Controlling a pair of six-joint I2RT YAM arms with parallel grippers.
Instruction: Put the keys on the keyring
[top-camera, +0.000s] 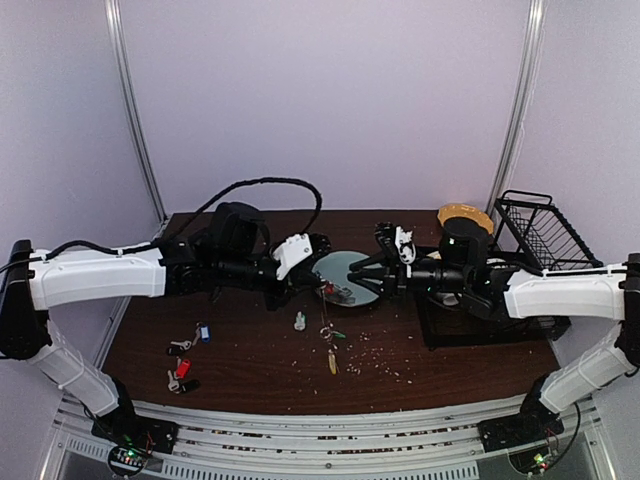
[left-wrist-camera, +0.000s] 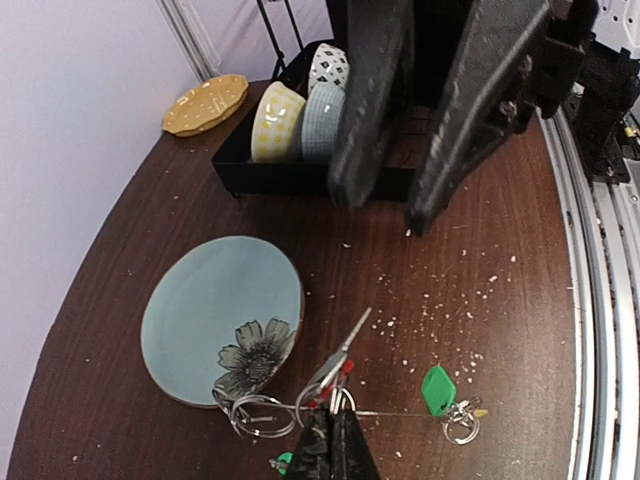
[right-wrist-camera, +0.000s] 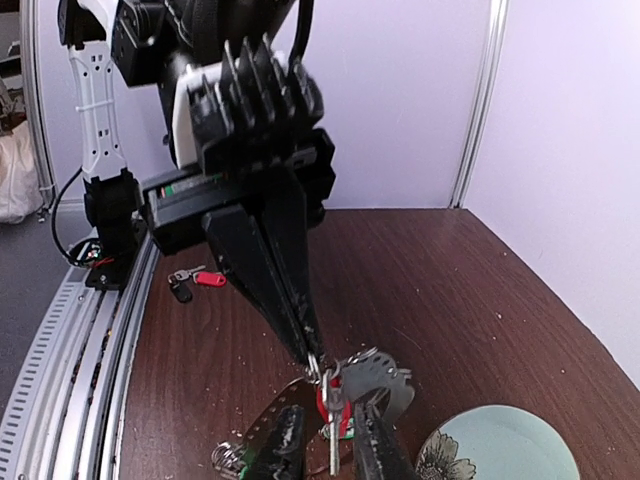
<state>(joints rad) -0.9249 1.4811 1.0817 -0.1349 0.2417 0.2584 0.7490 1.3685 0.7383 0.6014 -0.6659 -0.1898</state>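
My left gripper is shut on the small ring of a red-tagged key and holds it above the table. That key hangs just clear of the fingers of my right gripper, which stand slightly apart. The thin grey keyring runs past the left fingertips; a green-tagged key and a yellow-tagged one hang on it. More keys lie at the left of the table, with a blue tag and a red tag.
A pale green flowered plate lies just behind the grippers. A tiny clear bottle stands in front. At the right are a black rack with bowls and a yellow dish. White crumbs dot the wood.
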